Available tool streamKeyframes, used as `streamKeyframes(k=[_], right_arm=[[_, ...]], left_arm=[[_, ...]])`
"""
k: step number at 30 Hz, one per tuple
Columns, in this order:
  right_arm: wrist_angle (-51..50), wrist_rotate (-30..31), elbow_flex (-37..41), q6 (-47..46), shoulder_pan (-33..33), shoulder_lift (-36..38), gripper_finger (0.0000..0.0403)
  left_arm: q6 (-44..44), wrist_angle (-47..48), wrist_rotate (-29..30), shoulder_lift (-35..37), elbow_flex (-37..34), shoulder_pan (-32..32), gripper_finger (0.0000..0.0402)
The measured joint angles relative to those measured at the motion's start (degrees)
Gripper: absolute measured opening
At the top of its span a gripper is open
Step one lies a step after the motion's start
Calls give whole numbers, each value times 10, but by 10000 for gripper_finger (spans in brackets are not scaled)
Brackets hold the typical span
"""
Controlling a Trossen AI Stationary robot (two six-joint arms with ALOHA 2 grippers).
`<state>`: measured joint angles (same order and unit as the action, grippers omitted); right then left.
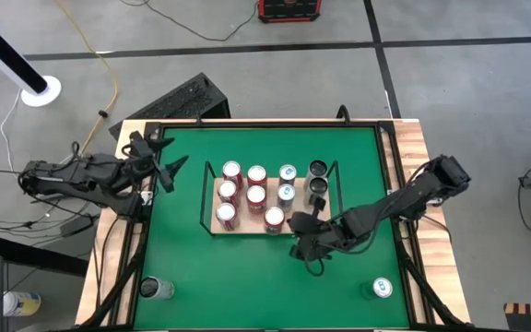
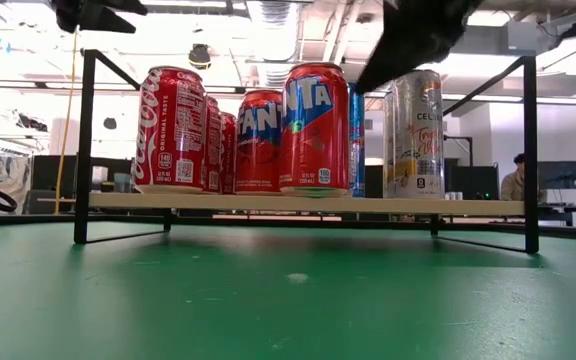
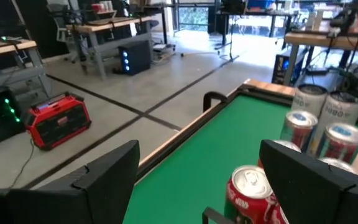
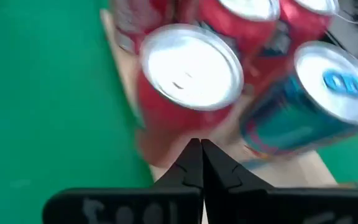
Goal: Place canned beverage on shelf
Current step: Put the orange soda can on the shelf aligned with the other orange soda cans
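The right pincer (image 1: 295, 224) hangs clenched and empty, fingertips (image 4: 199, 163) pressed together, just above the near edge of the shelf (image 1: 219, 226), close to a red can (image 4: 188, 74) and a blue one (image 4: 319, 102). The shelf (light wood, black wire rails) sits mid-tabletop (image 1: 247, 277) carrying ten cans. Two more cans stand apart near the front corners (image 1: 157, 289) (image 1: 381, 290). The left pincer (image 1: 171, 164) waits released at the tabletop's left edge.
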<state>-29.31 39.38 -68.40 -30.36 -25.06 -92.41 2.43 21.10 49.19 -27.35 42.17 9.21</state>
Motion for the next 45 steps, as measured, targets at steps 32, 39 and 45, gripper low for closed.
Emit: streamKeyframes(k=[32,39,45], right_arm=[[92,-22,0,20,49,-81,23],[86,-66,0,3,24,-81,19],[121,-81,0,21,7,-81,20]], left_arm=[[2,14,-15,0,0,0,320],[2,15,-42,0,0,0,320],[2,14,-42,0,0,0,320]])
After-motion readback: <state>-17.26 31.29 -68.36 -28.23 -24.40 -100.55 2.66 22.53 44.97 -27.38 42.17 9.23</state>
